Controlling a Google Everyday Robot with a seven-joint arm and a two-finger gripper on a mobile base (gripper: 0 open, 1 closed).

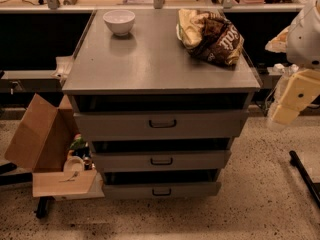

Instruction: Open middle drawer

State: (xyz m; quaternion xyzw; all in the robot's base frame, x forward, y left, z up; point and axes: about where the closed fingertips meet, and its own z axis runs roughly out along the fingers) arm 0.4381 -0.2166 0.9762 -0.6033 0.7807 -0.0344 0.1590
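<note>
The grey metal cabinet (160, 59) stands in the middle of the camera view with three drawer fronts stacked. The middle drawer (200, 160) is the mid-sized front, with a small black handle (161, 161) at its centre. A dark gap shows above its front. The taller top drawer (210, 124) and the narrow bottom drawer (195, 189) also show dark gaps above them. My gripper (286, 111), pale yellow under a white arm, hangs at the right edge. It is off to the right of the cabinet, higher than the cabinet top, touching nothing.
A white bowl (119, 21) and a brown snack bag (211, 36) sit on the cabinet top. An open cardboard box (37, 141) with small items stands on the floor at the left. A black bar (305, 176) lies on the floor at the right. A counter runs behind.
</note>
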